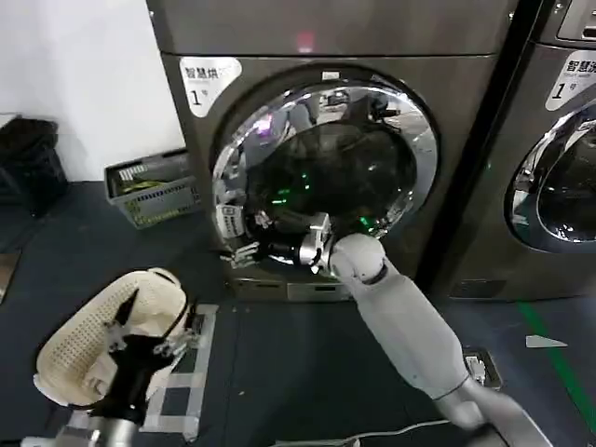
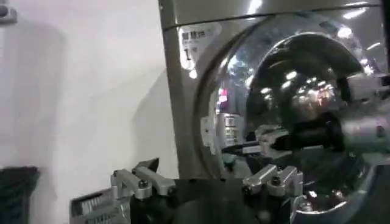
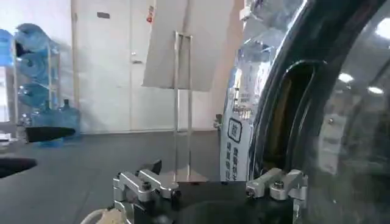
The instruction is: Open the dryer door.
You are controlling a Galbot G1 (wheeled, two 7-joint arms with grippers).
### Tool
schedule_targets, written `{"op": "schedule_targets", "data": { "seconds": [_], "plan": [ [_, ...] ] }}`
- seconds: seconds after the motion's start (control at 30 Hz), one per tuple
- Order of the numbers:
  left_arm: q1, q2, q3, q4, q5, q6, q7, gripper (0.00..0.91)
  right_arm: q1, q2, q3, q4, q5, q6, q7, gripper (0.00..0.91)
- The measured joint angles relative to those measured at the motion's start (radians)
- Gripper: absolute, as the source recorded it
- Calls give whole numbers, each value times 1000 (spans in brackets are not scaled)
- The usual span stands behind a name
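My right gripper (image 1: 244, 251), fingers spread and gripping nothing, sits at the lower-left chrome edge of the dryer door (image 1: 326, 177), which looks closed or barely cracked, while the left gripper (image 1: 140, 335), also spread, hangs low by the basket (image 1: 84, 345).

The dryer door (image 1: 326, 177) is a large round porthole spanning nearly the machine's front: a wide, mirror-bright chrome ring around a dark tinted glass bowl. Its left edge carries a small white label, and there it stands slightly off the front panel, a dark gap showing.
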Motion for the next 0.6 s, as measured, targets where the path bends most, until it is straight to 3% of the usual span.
{"op": "schedule_targets", "data": {
  "seconds": [0.17, 0.37, 0.6],
  "plan": [
    [-48, 29, -84, 2, -88, 49, 8, 907, -12, -13, 7, 28, 2, 11, -29, 907],
    [-97, 66, -164, 37, -218, 50, 47, 907, -26, -28, 19, 47, 2, 34, -83, 907],
    [-129, 113, -261, 108, -350, -36, 75, 907, -41, -55, 28, 74, 8, 38, -135, 907]
  ]
}}
